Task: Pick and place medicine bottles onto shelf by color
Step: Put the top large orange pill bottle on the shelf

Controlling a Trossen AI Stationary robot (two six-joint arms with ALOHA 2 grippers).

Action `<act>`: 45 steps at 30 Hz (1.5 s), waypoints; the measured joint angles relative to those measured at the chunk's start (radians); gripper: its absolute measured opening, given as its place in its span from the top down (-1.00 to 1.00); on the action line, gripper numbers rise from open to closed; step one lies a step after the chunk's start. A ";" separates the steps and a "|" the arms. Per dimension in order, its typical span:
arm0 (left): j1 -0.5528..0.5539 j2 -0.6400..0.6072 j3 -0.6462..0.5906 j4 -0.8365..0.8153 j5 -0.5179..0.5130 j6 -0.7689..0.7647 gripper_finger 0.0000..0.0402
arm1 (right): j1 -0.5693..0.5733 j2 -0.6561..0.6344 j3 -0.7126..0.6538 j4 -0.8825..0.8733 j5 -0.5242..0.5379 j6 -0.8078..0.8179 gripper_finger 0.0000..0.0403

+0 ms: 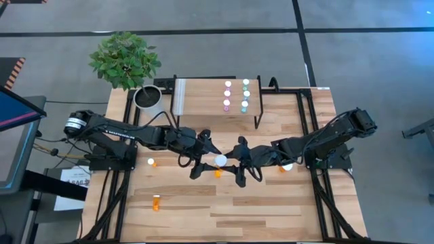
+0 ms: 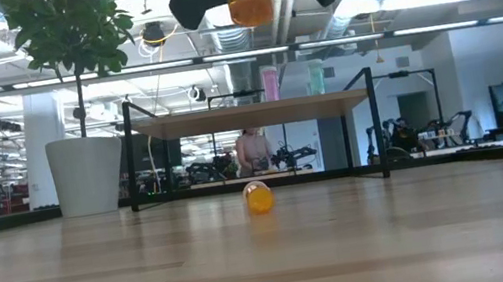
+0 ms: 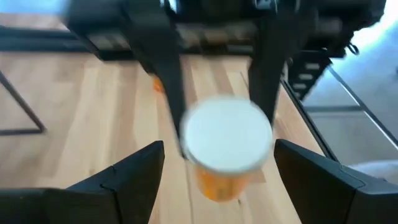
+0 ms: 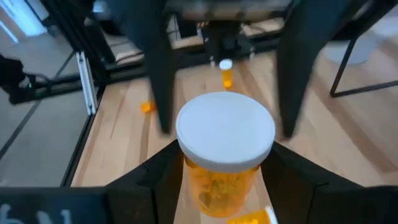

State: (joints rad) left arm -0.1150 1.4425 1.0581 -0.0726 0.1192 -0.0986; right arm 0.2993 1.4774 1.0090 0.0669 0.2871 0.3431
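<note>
Fingers of R gripper clamp orange bottle, seemingly.

Five orange bottles, one shelf, one plant

My claws meet over the middle of the wooden table. Just under them an orange bottle lies on its side. Beyond them stands the shelf with six bottles on its right end, and a white plant pot beside it. More orange bottles sit out to my left.
</note>
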 joint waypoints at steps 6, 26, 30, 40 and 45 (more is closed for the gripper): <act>0.006 0.001 0.000 0.016 0.030 -0.012 -0.46 | 0.000 -0.001 0.000 -0.005 0.003 0.000 -0.08; 0.011 0.000 0.000 0.032 0.034 -0.014 -0.25 | 0.000 -0.001 -0.001 -0.006 0.002 -0.001 -0.08; 0.012 0.000 0.000 0.028 0.034 -0.012 -0.10 | 0.000 0.000 -0.001 -0.006 0.002 -0.001 -0.08; 0.012 -0.001 0.000 0.025 0.035 0.000 0.03 | 0.000 0.000 -0.002 -0.006 0.001 -0.001 -0.08; 0.012 -0.001 0.000 0.025 0.034 0.000 0.04 | 0.000 0.000 -0.002 -0.006 0.000 0.003 -0.08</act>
State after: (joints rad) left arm -0.1028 1.4418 1.0584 -0.0479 0.1535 -0.0985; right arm 0.2996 1.4773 1.0069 0.0605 0.2871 0.3462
